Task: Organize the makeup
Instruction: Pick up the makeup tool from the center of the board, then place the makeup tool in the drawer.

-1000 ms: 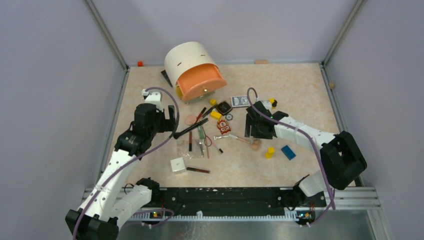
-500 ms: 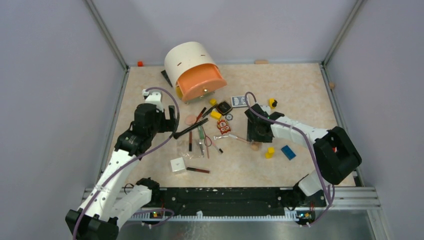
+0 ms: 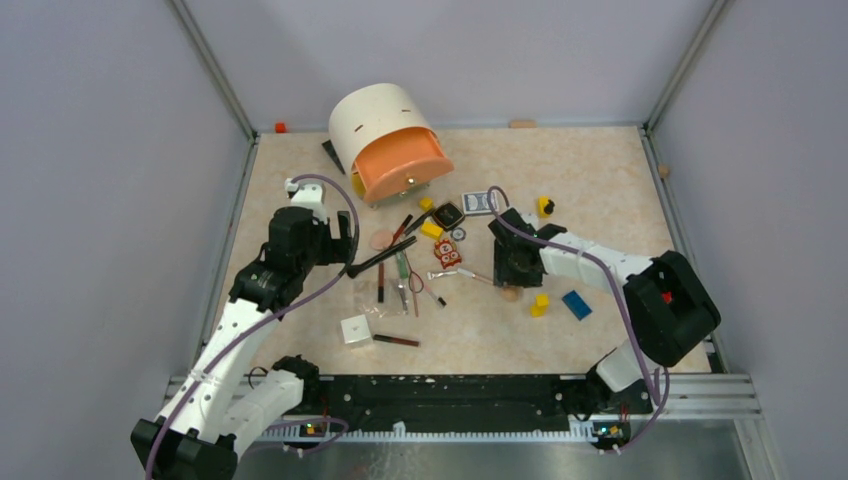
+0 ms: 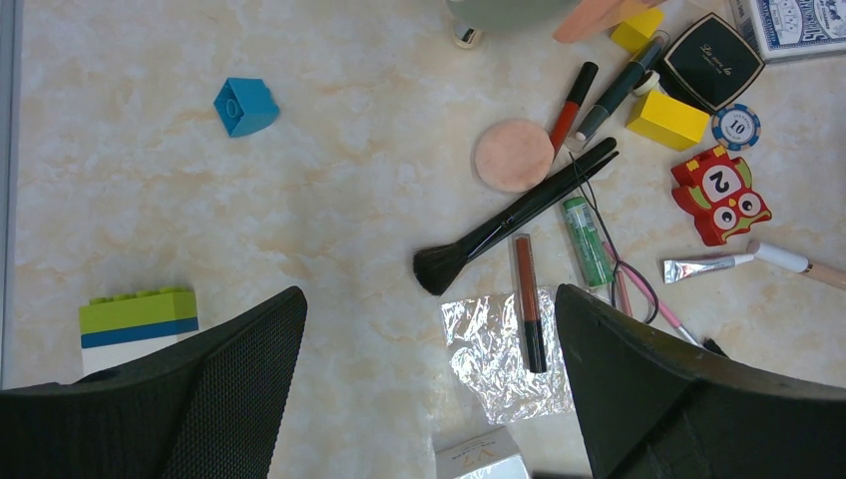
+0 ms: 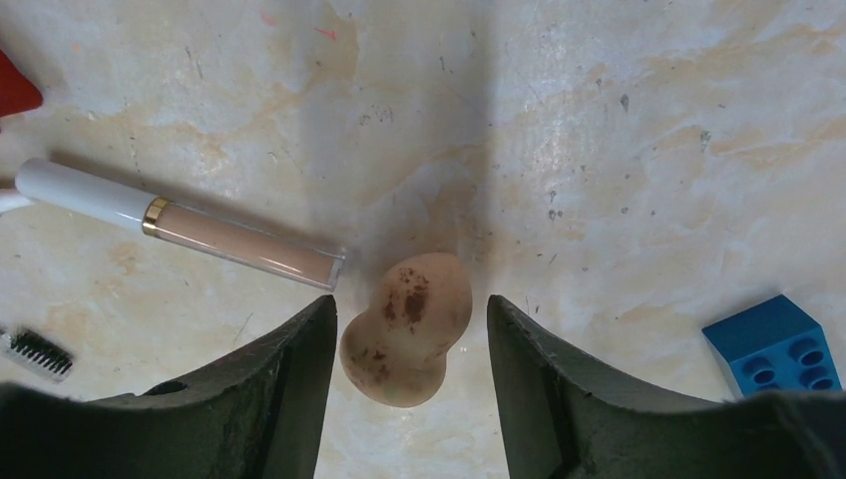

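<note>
The makeup lies scattered mid-table. In the left wrist view I see a long black brush (image 4: 519, 215), a round peach puff (image 4: 513, 155), a dark-red pencil (image 4: 528, 314) lying on a clear pouch (image 4: 509, 364), a green tube (image 4: 587, 241) and a black square compact (image 4: 711, 62). My left gripper (image 4: 429, 294) hangs wide open above the brush's bristles and holds nothing. My right gripper (image 5: 410, 309) is low over the table, its open jaws on either side of a stained beige sponge (image 5: 406, 329). A gap still shows on the sponge's right side. A beige concealer tube (image 5: 190, 225) lies just left of it.
A cream and orange round container (image 3: 390, 140) stands at the back. A card deck (image 3: 480, 202), a red owl toy (image 4: 720, 195), yellow blocks (image 4: 668, 118), a teal block (image 4: 244, 105), a blue block (image 5: 773, 344) and a white box (image 3: 356, 330) lie around the makeup.
My right gripper has shifted left and down over the sponge, and its jaws have narrowed around it. The left arm has not moved.
</note>
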Controlling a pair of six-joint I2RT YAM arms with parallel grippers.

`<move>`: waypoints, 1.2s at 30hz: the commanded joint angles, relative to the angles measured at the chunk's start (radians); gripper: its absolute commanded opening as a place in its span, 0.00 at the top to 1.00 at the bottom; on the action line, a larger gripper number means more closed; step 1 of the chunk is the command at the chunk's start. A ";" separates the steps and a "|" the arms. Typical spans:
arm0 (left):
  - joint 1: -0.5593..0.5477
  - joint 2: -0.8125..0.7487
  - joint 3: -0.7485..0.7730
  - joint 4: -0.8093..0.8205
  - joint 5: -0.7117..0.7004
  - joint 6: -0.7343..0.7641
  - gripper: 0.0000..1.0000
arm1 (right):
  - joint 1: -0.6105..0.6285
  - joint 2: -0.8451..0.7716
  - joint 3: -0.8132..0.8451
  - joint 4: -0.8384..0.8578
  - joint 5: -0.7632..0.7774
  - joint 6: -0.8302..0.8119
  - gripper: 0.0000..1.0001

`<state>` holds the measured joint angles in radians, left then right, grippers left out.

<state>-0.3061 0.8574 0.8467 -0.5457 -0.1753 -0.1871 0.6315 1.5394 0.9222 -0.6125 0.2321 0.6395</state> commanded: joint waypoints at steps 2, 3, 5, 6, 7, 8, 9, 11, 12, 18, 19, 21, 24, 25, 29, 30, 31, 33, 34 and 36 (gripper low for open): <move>0.004 -0.011 -0.009 0.042 0.006 0.008 0.01 | -0.005 0.052 -0.018 0.025 -0.038 -0.023 0.44; 0.005 -0.011 -0.010 0.042 0.007 0.008 0.01 | -0.004 0.053 -0.021 0.027 -0.038 -0.024 0.46; 0.004 -0.011 -0.010 0.043 0.008 0.008 0.01 | -0.005 0.043 -0.025 0.033 -0.034 -0.024 0.51; 0.004 -0.011 -0.010 0.043 0.008 0.009 0.01 | -0.004 0.032 -0.024 0.031 -0.031 -0.024 0.54; 0.004 -0.012 -0.010 0.042 0.008 0.009 0.01 | -0.004 0.021 -0.019 0.029 -0.023 -0.024 0.57; 0.004 -0.011 -0.011 0.042 0.008 0.009 0.01 | -0.005 0.007 -0.013 0.024 -0.014 -0.025 0.59; 0.004 -0.012 -0.010 0.042 0.008 0.009 0.01 | -0.005 -0.008 -0.006 0.022 -0.009 -0.030 0.61; 0.004 -0.011 -0.011 0.042 0.008 0.009 0.01 | -0.004 -0.044 0.016 0.022 -0.004 -0.039 0.64; 0.004 -0.011 -0.011 0.042 0.007 0.009 0.01 | -0.004 -0.063 0.028 0.025 -0.003 -0.047 0.65; 0.004 -0.013 -0.009 0.042 0.005 0.009 0.01 | -0.005 -0.136 0.189 0.019 0.025 -0.092 0.67; 0.004 -0.014 -0.009 0.042 0.005 0.009 0.01 | -0.005 -0.132 0.233 0.019 0.032 -0.102 0.67; 0.004 -0.019 -0.009 0.040 -0.002 0.008 0.01 | -0.004 -0.104 0.343 0.027 0.028 -0.126 0.67; 0.004 -0.036 -0.009 0.041 -0.015 0.005 0.01 | -0.004 -0.040 0.503 0.078 -0.056 -0.175 0.67; 0.004 -0.043 -0.008 0.041 -0.021 0.003 0.01 | -0.004 -0.017 0.553 0.109 -0.092 -0.187 0.67; 0.004 -0.080 -0.012 0.044 -0.040 0.002 0.01 | -0.005 0.074 0.733 0.226 -0.251 -0.199 0.67; 0.004 -0.084 -0.013 0.047 -0.043 0.002 0.01 | -0.004 0.103 0.771 0.251 -0.282 -0.197 0.67; 0.004 -0.086 -0.015 0.047 -0.046 0.003 0.01 | -0.004 0.134 0.811 0.274 -0.308 -0.194 0.67; 0.004 -0.082 -0.015 0.045 -0.050 0.002 0.01 | -0.004 0.215 0.892 0.299 -0.356 -0.186 0.67; 0.004 -0.079 -0.013 0.044 -0.052 0.002 0.01 | -0.004 0.254 0.940 0.301 -0.380 -0.186 0.67; 0.004 -0.076 -0.013 0.043 -0.051 0.002 0.01 | -0.004 0.332 1.032 0.299 -0.419 -0.185 0.67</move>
<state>-0.3061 0.7811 0.8433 -0.5404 -0.2073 -0.1871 0.6315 1.7397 1.7992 -0.3756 -0.0502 0.4652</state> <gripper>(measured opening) 0.989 0.340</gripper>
